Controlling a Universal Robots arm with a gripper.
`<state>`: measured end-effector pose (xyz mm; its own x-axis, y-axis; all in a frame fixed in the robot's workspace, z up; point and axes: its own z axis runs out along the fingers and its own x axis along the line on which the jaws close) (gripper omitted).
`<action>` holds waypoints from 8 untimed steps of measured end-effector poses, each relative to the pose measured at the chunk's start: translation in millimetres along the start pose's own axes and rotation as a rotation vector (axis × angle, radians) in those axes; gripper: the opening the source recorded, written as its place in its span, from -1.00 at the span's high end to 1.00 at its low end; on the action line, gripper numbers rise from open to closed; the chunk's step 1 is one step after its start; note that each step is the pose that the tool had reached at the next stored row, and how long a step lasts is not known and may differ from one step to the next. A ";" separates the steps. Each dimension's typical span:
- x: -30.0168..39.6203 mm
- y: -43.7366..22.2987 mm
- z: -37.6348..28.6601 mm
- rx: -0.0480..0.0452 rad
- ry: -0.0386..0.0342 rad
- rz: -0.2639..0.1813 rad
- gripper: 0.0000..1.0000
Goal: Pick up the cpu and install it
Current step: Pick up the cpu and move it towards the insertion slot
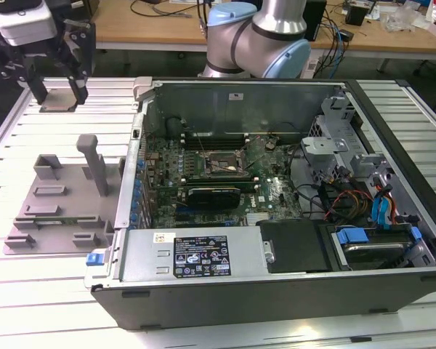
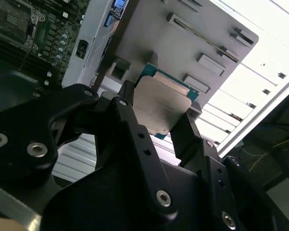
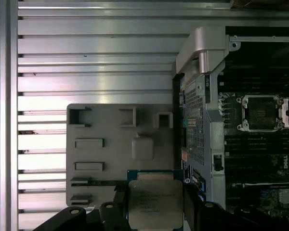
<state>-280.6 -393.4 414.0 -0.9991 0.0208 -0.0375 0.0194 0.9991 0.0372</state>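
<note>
The cpu (image 1: 58,101) is a thin square chip with a pale silvery top and a green edge. It hangs above the slatted table at the back of the exterior view's left, with my gripper (image 1: 58,91) shut on two of its opposite edges. In both wrist views the cpu (image 2: 160,108) (image 3: 155,204) sits flat between the black fingers (image 2: 127,103) (image 3: 190,208). The grey fixture plate (image 3: 115,154) lies below it. The motherboard's black socket (image 1: 222,164) (image 3: 260,113) stands uncovered inside the case, well to the exterior view's right of the gripper.
The open computer case (image 1: 276,182) lies on its side at mid table, its left wall (image 1: 134,145) between gripper and socket. The grey fixture (image 1: 58,196) carries an upright post (image 1: 94,163). Cables and drive bays (image 1: 370,211) crowd the case's right end. The arm's base (image 1: 254,36) stands behind.
</note>
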 end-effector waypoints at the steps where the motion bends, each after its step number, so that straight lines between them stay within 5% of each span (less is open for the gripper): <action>1: -5.0 0.1 0.1 0.0000 0.0001 0.000 -0.09; 8: -24.9 0.5 0.9 0.0000 0.0001 0.000 -0.09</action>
<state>-255.6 -393.4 414.0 -0.9991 0.0207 -0.0374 0.0193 0.9991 0.0371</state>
